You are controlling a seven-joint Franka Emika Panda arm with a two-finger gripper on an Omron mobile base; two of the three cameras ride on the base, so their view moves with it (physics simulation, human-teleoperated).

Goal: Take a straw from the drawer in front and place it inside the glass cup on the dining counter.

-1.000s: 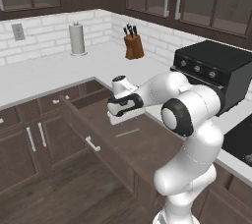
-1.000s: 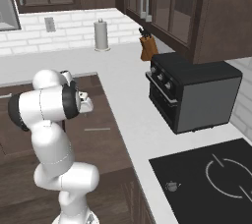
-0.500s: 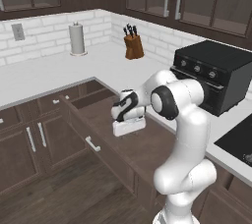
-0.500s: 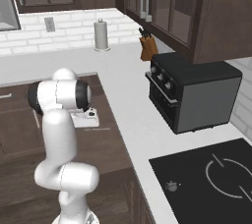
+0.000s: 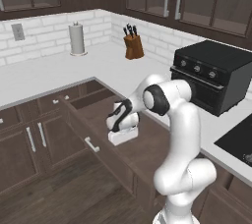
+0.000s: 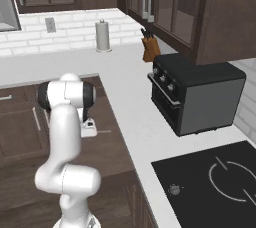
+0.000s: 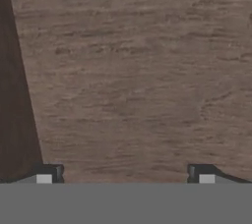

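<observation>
The drawer (image 7: 133, 70) floor looks like matt, grained dark-brown wood.

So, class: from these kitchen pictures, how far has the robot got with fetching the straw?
Done: the drawer stands pulled out. In hand: the gripper hangs open and empty inside it, over bare wood. In the right view a thin pale line beside the hand may be the straw. Left: grasp it and carry it to the cup.

The arm (image 5: 179, 134) is showing glossy white, rounded shells with white joint caps ringed in black. The claw (image 5: 121, 132) is looking like a white block; its fingertips (image 7: 47, 175) seem dark.
</observation>
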